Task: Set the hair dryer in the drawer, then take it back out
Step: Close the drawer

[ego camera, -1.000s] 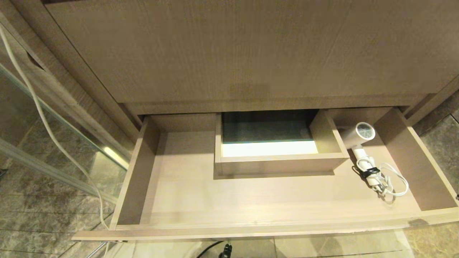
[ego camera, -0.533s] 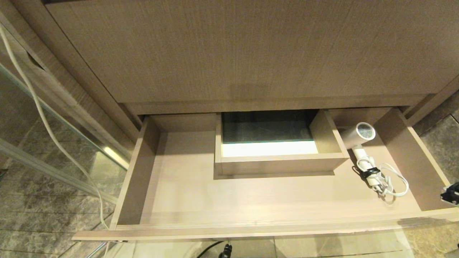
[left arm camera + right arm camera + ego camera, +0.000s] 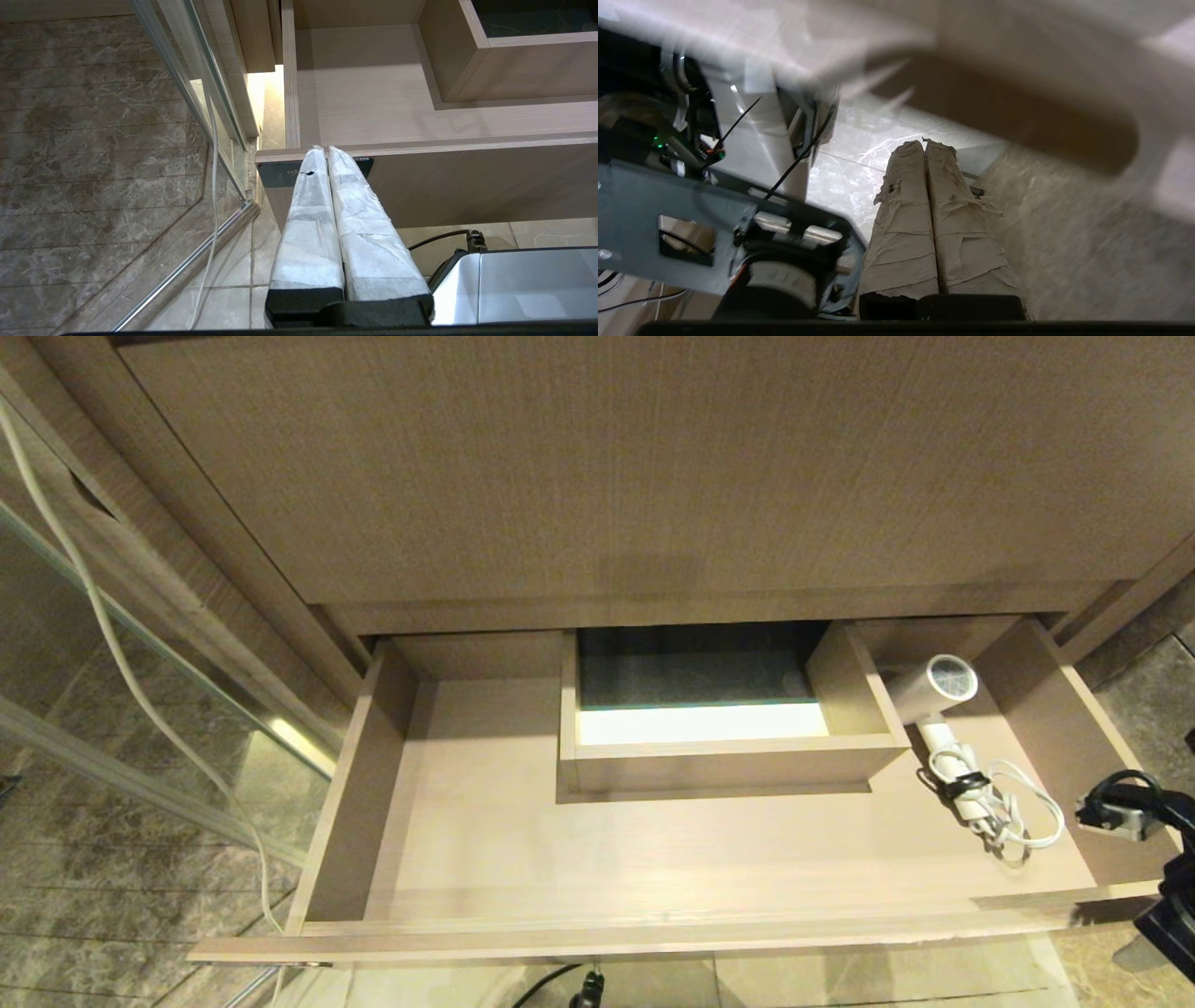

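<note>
The drawer is pulled out wide. The white hair dryer lies inside at its right end, barrel against the boxed cutout, its handle and the strapped coil of cord pointing toward the front. My right arm reaches in from the right edge, beside the drawer's right wall and apart from the dryer. In the right wrist view my right gripper is shut and empty, aimed at floor tiles under a blurred wooden edge. My left gripper is shut and empty, parked at the drawer's front left corner.
A tall wood-grain panel rises behind the drawer. A glass door with a metal frame and a hanging white cable stand at the left. Marble floor tiles lie below, and a black cable plug shows below the drawer front.
My right arm has come into the head view from the right edge and moved down beside the drawer's right wall. The hair dryer and drawer have stayed put.
</note>
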You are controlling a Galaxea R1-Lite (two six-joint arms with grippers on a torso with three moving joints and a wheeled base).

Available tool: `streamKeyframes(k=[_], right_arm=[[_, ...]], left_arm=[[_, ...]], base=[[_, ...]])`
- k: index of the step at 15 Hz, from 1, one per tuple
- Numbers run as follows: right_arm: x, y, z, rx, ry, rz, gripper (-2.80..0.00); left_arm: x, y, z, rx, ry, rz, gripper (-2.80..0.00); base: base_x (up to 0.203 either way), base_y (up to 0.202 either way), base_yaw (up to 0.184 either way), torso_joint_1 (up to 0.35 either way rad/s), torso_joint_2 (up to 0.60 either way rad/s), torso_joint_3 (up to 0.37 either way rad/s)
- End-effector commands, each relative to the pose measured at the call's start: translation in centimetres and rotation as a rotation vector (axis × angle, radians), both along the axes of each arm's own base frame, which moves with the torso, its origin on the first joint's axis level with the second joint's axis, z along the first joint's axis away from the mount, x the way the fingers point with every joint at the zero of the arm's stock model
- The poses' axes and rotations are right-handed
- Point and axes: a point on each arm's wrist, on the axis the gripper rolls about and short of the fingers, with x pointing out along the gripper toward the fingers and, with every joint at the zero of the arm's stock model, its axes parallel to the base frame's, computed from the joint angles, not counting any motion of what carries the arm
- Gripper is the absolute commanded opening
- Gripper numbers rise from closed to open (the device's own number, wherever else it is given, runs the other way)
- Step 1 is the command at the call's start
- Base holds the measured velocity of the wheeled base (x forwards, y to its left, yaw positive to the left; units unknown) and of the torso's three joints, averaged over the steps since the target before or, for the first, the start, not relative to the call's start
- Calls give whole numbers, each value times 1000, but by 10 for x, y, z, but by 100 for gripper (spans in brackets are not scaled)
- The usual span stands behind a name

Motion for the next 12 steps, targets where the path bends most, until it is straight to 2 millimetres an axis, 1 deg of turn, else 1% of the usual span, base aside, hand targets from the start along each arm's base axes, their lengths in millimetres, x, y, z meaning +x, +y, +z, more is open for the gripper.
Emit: streamKeyframes(k=[1, 3, 6, 7, 9, 11, 12], right_arm=[[25, -8, -13, 18, 53, 8, -280], [37, -12, -15, 22, 45, 8, -280], [50, -22, -8, -6, -62, -25, -280], [54, -25, -1, -21, -118, -46, -280], [65, -29, 12, -31, -270, -124, -280], [82, -34, 23, -37, -467, -213, -280], [96, -36, 28, -37, -582, -250, -280]], left_arm=[[0, 0, 0, 0, 2, 0, -280], [0, 0, 0, 0, 2, 0, -280], [0, 0, 0, 0, 2, 0, -280], [0, 0, 0, 0, 1, 0, -280], [0, 0, 0, 0, 2, 0, -280], [0, 0, 0, 0, 2, 0, -280], [0, 0, 0, 0, 1, 0, -280]], base=[[0, 0, 0, 0, 0, 0], [0, 0, 0, 0, 0, 0], [0, 0, 0, 0, 0, 0], [0, 0, 0, 0, 0, 0], [0, 0, 0, 0, 0, 0], [0, 0, 0, 0, 0, 0], [0, 0, 0, 0, 0, 0]])
